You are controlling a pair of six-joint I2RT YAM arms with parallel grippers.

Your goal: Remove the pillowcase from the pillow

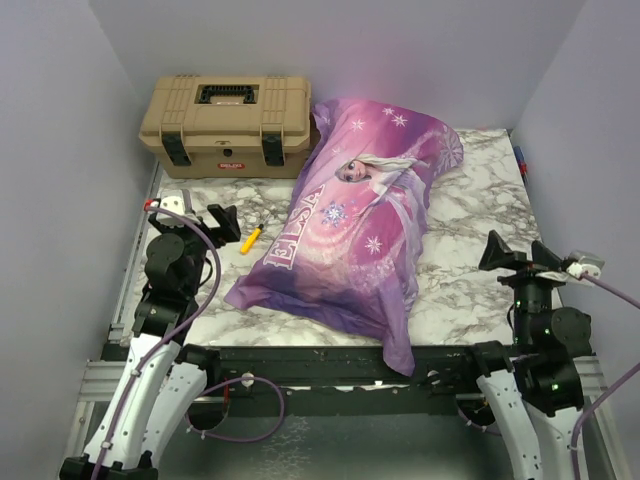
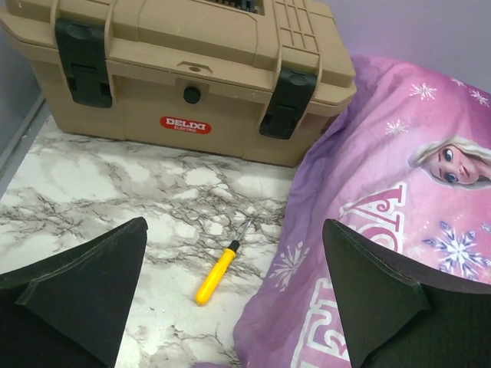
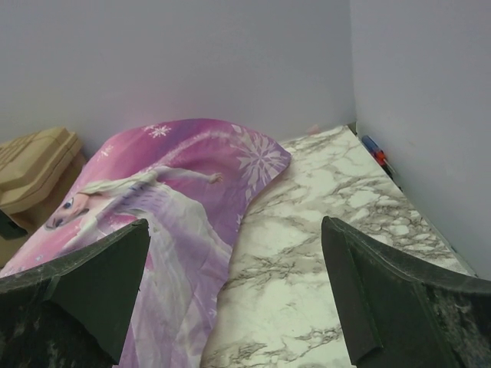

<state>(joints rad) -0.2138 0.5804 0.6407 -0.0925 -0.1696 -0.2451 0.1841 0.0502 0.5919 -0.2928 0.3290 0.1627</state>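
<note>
The purple-and-pink pillowcase [image 1: 360,215] with the princess and "ELSA" print lies diagonally across the marble table, stuffed full; its near end hangs over the front edge. The white pillow is hidden inside it. The case also shows in the left wrist view [image 2: 383,222] and the right wrist view [image 3: 169,207]. My left gripper [image 1: 222,218] is open and empty, left of the case's near end [image 2: 234,307]. My right gripper [image 1: 508,256] is open and empty, to the right of the case, above bare marble [image 3: 234,307].
A tan toolbox [image 1: 228,125] stands at the back left, touching the case's far end. A yellow screwdriver [image 1: 251,239] lies on the marble between my left gripper and the case [image 2: 218,272]. Grey walls close in on three sides.
</note>
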